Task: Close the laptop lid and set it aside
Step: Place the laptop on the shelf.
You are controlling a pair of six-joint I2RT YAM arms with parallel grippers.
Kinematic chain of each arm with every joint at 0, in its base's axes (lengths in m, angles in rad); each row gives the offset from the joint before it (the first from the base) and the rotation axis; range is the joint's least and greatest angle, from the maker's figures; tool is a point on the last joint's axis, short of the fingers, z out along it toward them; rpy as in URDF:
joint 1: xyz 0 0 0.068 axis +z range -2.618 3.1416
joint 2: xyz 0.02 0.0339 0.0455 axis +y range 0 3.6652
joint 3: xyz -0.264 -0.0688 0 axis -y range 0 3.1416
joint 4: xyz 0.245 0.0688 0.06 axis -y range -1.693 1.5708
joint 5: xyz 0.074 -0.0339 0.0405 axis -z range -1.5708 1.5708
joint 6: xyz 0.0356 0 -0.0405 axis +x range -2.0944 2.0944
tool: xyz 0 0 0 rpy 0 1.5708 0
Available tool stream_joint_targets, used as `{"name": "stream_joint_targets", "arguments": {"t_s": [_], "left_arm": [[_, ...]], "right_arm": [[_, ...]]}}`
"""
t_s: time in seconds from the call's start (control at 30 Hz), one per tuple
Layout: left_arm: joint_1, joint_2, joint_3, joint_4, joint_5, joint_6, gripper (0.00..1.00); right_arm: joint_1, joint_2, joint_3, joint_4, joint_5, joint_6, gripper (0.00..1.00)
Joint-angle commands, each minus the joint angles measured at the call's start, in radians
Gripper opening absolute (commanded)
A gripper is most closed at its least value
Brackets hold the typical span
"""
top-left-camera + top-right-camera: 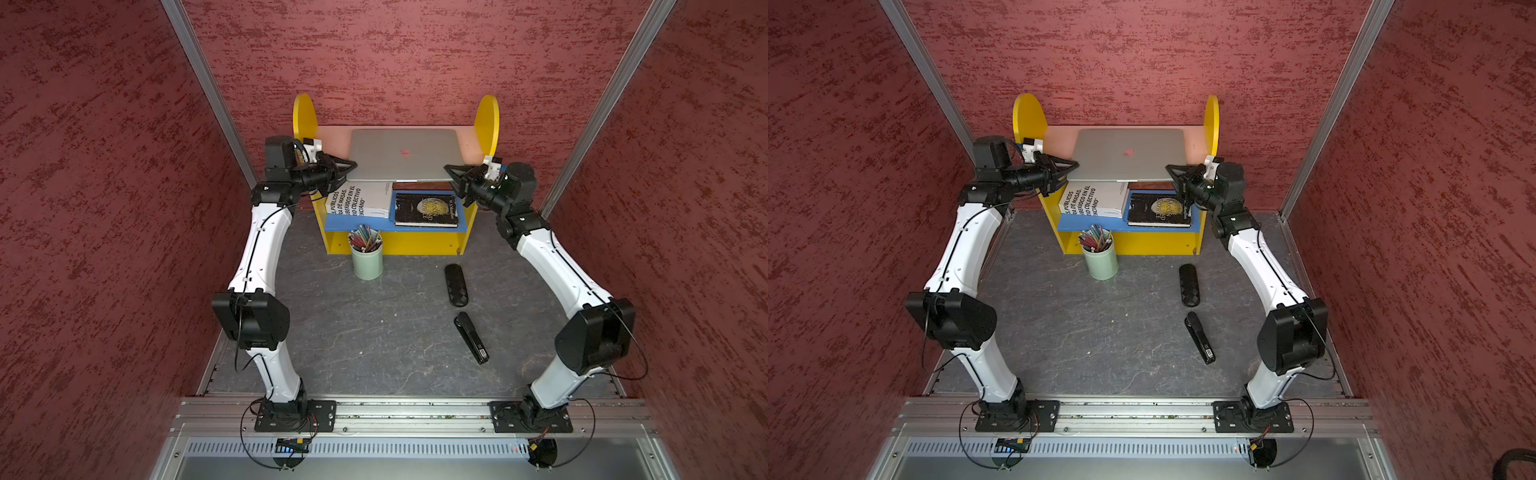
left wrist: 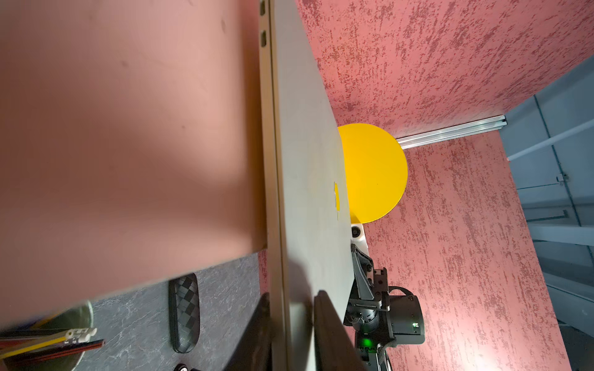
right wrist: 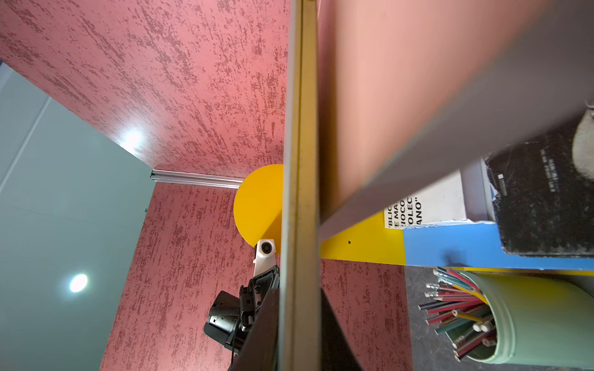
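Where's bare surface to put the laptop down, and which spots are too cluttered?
Widest free patch: grey table between the left arm, pencil cup and stapler. The top shelf shows only narrow strips beside the laptop. Crowded: blue shelf, filled by the white book and black book; the table's right side, with black case and stapler.

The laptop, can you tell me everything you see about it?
The laptop is thin, silver-grey and metal-looking, with its lid shut and a small logo in the middle. It lies flat on the pink top shelf, its front edge sticking out over the books. The right pincer grips one front corner; the left pincer has its fingers above and below the other.
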Motion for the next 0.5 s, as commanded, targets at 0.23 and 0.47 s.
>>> {"name": "stream_joint_targets", "arguments": {"t_s": [0.23,0.47], "left_arm": [[0.021,-0.008,0.038,0.054,-0.063,0.039,0.48],[0.026,-0.015,0.036,0.034,-0.072,0.065,0.66]], "right_arm": [[-0.012,0.061,0.149,-0.049,-0.017,-0.135,0.37],[-0.013,0.062,0.183,-0.12,-0.011,-0.182,0.54]]}}
